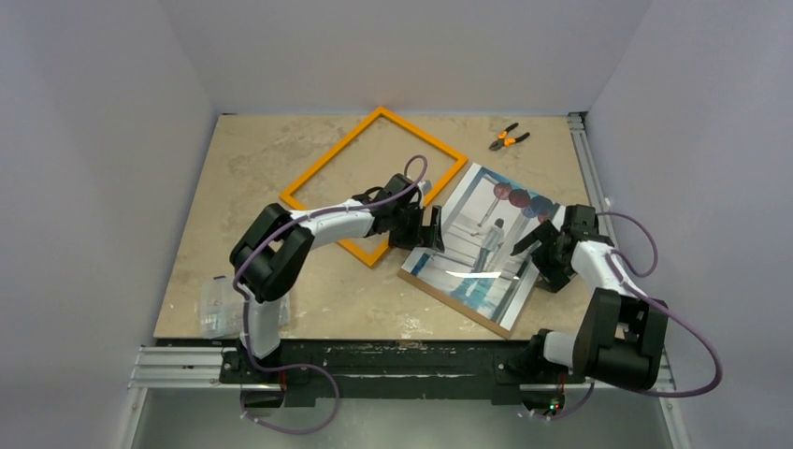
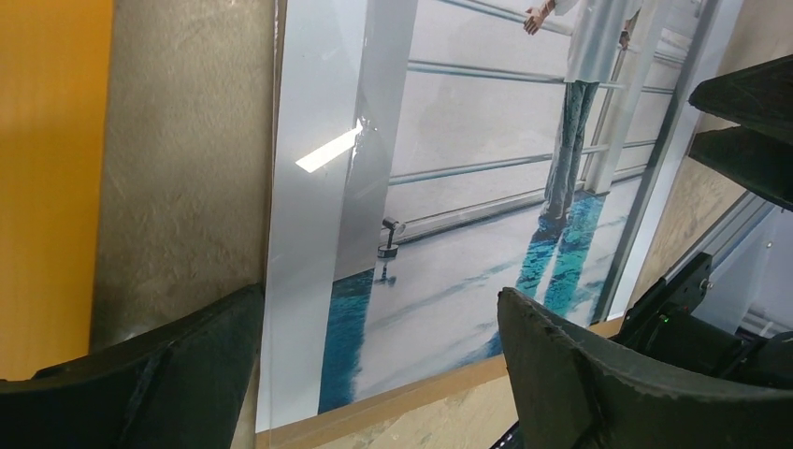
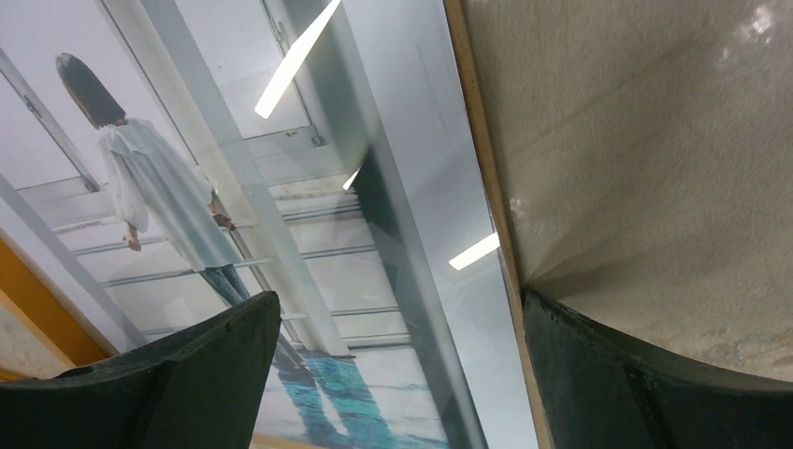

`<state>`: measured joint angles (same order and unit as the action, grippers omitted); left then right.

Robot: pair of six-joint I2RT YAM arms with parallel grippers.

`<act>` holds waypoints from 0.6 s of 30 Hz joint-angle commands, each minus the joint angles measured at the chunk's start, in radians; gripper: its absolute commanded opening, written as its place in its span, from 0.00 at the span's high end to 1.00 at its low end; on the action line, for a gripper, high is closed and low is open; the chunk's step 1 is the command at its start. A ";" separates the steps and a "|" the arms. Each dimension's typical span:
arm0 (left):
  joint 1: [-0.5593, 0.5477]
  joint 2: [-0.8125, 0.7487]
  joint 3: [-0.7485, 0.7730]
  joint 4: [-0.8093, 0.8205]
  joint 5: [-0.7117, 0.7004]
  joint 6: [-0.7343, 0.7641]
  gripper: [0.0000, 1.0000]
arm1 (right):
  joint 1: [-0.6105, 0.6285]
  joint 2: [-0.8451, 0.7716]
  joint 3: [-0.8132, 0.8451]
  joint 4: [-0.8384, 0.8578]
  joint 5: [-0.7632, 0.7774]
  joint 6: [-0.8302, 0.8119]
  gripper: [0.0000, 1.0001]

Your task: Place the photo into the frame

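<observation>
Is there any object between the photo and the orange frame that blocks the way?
No loose object lies between them. Only a bare strip of table separates the photo, lying on a brown board, from the frame. The left gripper hovers open over that gap at the photo's edge. The pliers lie far aside.

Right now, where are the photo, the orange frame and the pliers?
the photo [image 1: 482, 248]: top view, middle of the print.
the frame [image 1: 331, 153]: top view, its far-left orange side.
the pliers [image 1: 508, 139]: top view, their middle.
</observation>
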<state>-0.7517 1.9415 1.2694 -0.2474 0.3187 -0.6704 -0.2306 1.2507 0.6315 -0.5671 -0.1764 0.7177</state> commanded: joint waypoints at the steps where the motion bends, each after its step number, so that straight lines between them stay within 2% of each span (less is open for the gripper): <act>1: -0.036 0.080 0.037 0.110 0.167 -0.064 0.09 | 0.011 0.057 0.081 0.070 -0.098 0.035 0.02; 8: -0.043 0.114 0.049 0.178 0.215 -0.123 0.12 | -0.025 0.119 0.181 0.043 -0.065 0.008 0.02; 18: -0.132 0.150 0.046 0.285 0.213 -0.200 0.12 | -0.070 0.130 0.225 0.005 0.019 -0.056 0.02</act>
<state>-0.7719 2.0251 1.3060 -0.0723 0.4168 -0.7914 -0.3119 1.3888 0.8143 -0.5426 -0.0566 0.6411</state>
